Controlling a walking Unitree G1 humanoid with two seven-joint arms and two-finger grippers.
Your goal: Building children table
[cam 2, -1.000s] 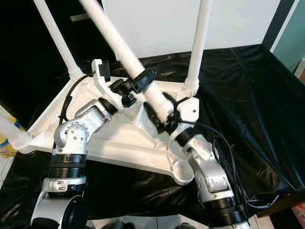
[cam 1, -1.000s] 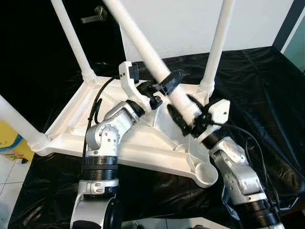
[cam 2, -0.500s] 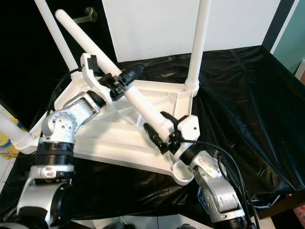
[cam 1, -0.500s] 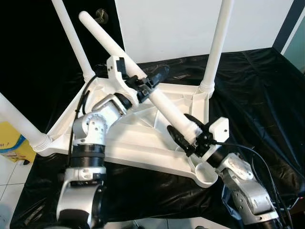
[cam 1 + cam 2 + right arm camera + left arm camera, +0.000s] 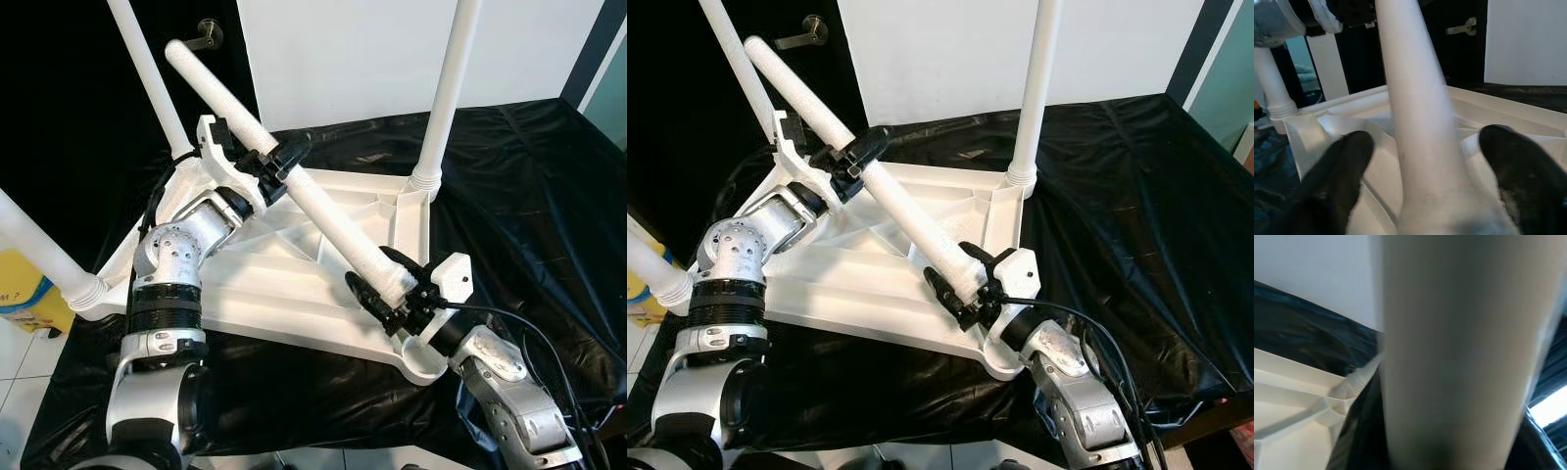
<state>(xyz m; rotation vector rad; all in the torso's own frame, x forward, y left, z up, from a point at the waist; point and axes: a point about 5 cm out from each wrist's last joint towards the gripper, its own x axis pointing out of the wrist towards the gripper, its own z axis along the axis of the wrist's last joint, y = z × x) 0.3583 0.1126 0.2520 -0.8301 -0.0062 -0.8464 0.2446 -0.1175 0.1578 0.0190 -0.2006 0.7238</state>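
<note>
The white table top (image 5: 265,284) lies upside down on a black sheet. Three white legs stand upright in its corners: back right (image 5: 446,93), back left (image 5: 147,78), near left (image 5: 39,250). A fourth loose leg (image 5: 313,201) slants across the top, held by my left gripper. My left gripper (image 5: 279,162) is shut on its upper part; the leg (image 5: 1449,357) looms close in the left wrist view. My right gripper (image 5: 387,289) is open around its lower end, with a black finger (image 5: 1347,161) on either side. That end hangs just above the open corner socket (image 5: 423,354) at the front right.
The black sheet (image 5: 529,196) covers the work surface and drops off at the front. A yellow box (image 5: 29,299) sits on the floor at the left. Behind stand a white wall panel (image 5: 353,49) and a dark door with a handle (image 5: 208,31).
The loose leg has tipped further over and come down. Its lower end moved with my right gripper toward the front right corner. My left gripper shifted left and back along it.
</note>
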